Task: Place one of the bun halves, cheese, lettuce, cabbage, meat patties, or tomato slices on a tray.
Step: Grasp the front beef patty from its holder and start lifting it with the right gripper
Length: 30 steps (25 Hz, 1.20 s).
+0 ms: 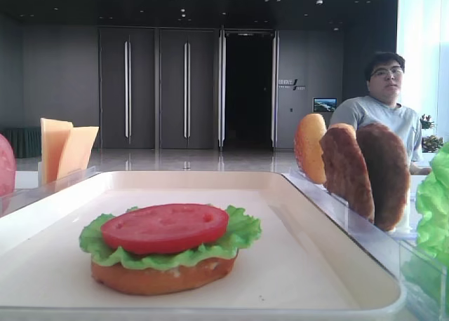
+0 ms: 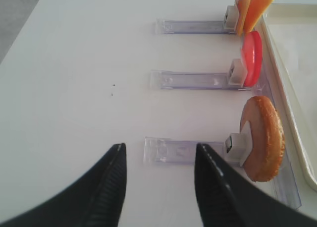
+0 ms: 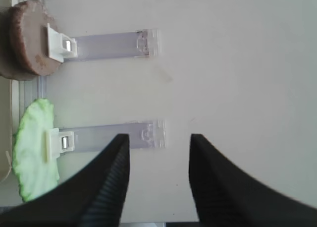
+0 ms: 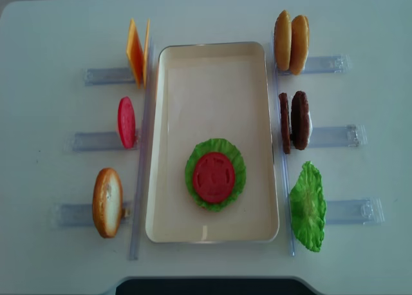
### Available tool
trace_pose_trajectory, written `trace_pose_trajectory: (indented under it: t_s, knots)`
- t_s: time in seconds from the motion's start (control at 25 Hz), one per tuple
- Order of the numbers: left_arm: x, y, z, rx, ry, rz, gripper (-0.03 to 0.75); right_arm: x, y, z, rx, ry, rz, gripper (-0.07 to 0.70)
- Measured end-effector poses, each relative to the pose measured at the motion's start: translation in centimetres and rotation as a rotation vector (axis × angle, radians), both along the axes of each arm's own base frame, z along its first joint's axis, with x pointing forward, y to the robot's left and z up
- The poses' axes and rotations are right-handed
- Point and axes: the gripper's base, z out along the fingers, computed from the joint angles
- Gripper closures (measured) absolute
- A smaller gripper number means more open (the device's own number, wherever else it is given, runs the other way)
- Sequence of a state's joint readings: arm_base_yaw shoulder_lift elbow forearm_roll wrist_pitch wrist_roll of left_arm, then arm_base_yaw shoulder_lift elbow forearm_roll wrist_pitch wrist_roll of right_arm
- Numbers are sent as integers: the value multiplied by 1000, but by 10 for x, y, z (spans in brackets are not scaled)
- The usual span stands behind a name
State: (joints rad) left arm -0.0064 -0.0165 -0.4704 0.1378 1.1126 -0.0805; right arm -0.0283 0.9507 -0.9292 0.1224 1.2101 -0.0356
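Note:
On the cream tray (image 4: 167, 147) lies a stack: a bun half (image 1: 161, 277) at the bottom, lettuce (image 4: 237, 172) on it, and a tomato slice (image 4: 213, 177) on top. Left holders carry cheese (image 4: 137, 50), a tomato slice (image 4: 126, 122) and a bun half (image 4: 107, 201). Right holders carry two bun halves (image 4: 291, 42), two meat patties (image 4: 294, 121) and a pale green leaf (image 4: 307, 206), lettuce or cabbage, I cannot tell which. My left gripper (image 2: 159, 155) hangs open and empty over the table beside the left bun half (image 2: 262, 138). My right gripper (image 3: 158, 147) is open and empty near the leaf (image 3: 32, 147).
Clear plastic holders (image 4: 341, 136) stick out sideways from both long sides of the tray, and a clear rail (image 4: 140, 179) runs along its left edge. A man in a grey shirt (image 1: 386, 104) sits behind the table on the right.

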Motion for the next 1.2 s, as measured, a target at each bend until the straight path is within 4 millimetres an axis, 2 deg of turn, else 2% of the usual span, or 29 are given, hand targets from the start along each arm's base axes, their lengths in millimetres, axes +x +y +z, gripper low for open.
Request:
trace_pose_trajectory:
  t_s: [0.12,0.24,0.4,0.48,0.6,0.84,0.92,1.04,1.2]
  knots:
    - [0,0,0,0,1,0,370,28,-1,-1,-2,40,11,352]
    - [0,0,0,1,1,0,370,45,-1,-3,-3,64,15,352]
    - [0,0,0,1,1,0,370,49,0,-4,-6,71,26,352]
    - [0,0,0,1,1,0,370,49,7,-4,-6,71,51,352]
    - [0,0,0,1,1,0,370,48,37,-3,15,46,123,356]
    - [0,0,0,1,1,0,370,44,124,-1,21,7,267,356]
    - [0,0,0,1,1,0,370,46,145,-2,11,12,296,356]
    - [0,0,0,1,1,0,370,54,164,-6,12,31,300,358]
    - [0,0,0,1,1,0,370,62,170,-15,0,64,275,346]
